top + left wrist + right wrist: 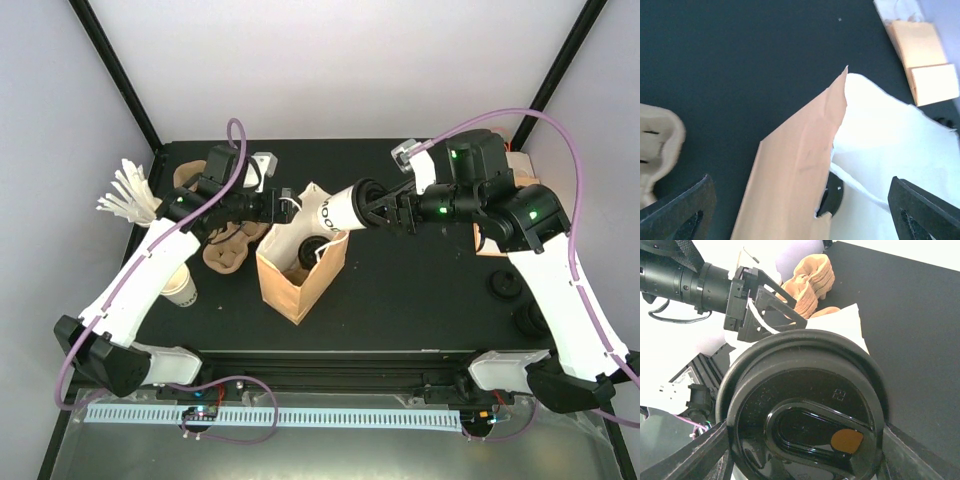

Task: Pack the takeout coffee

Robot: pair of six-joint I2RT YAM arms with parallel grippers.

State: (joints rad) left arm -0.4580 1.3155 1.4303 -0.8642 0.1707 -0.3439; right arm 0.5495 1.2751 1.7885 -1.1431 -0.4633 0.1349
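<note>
Brown paper bag (pixel 300 272) — centre of the frame, mouth open. Above its far rim: takeout coffee (pixel 342 208), tipped sideways, black lid clamped in the right gripper (pixel 383 212). Left gripper (pixel 287 205) — jaws spread wide at the bag's upper-left rim.

The takeout coffee (pixel 805 410) shows its black lid, clamped in the right gripper (pixel 807 452). Behind the lid, the left gripper (pixel 772 315) stands around white paper (pixel 840 325).
</note>
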